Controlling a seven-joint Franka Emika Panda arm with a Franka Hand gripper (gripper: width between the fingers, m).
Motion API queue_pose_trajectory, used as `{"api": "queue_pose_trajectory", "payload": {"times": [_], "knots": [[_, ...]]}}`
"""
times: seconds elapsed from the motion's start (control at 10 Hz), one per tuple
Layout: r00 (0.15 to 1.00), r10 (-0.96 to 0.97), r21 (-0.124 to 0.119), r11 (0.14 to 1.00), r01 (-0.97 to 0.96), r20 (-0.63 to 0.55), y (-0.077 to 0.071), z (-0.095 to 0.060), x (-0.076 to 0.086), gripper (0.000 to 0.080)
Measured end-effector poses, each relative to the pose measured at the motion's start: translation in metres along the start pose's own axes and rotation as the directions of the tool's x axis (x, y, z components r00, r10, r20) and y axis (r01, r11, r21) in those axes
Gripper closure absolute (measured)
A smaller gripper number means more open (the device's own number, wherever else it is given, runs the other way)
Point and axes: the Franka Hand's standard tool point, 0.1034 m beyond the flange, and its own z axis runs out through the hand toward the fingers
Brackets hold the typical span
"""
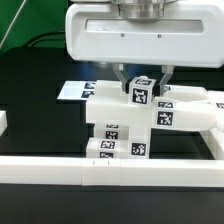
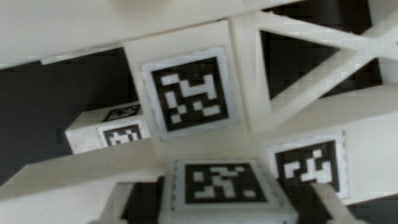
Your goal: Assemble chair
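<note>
The chair (image 1: 130, 120) stands as a cluster of white blocky tagged parts in the middle of the black table, against the front rail. My gripper (image 1: 141, 84) comes straight down onto its top and is shut on a small tagged white chair part (image 1: 141, 95). In the wrist view the same part (image 2: 221, 184) sits between my dark fingers (image 2: 146, 198), its tag facing the camera. Beyond it show a tagged upright bar (image 2: 187, 92) and the X-braced frame (image 2: 320, 70). More tagged pieces stick out to the exterior view's right (image 1: 190, 112).
A long white border rail (image 1: 110, 172) runs across the front. A short rail end (image 1: 3, 122) sits at the exterior view's left. The marker board (image 1: 72, 91) lies flat behind the chair. The arm's big white head (image 1: 140, 35) hangs over the scene.
</note>
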Motion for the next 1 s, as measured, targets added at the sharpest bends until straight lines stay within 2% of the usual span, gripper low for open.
{"api": "queue_pose_trajectory", "payload": {"times": [0.2,0.5,0.6,0.7,0.9,1.0], "knots": [[0.974,0.227,0.013,0.974,-0.227,0.003,-0.0020,-0.0002,-0.0003,0.0518],[0.839,0.544,0.031,0.838,-0.544,0.005,-0.0028,0.0003,-0.0031,0.0518],[0.770,0.637,0.038,0.770,-0.637,0.012,-0.0041,0.0014,-0.0038,0.0518],[0.718,0.696,0.037,0.717,-0.696,0.016,-0.0063,0.0016,-0.0046,0.0517],[0.699,0.715,0.037,0.698,-0.715,0.017,-0.0070,0.0017,-0.0045,0.0517],[0.713,0.701,0.037,0.712,-0.701,0.017,-0.0069,0.0022,-0.0047,0.0417]]}}
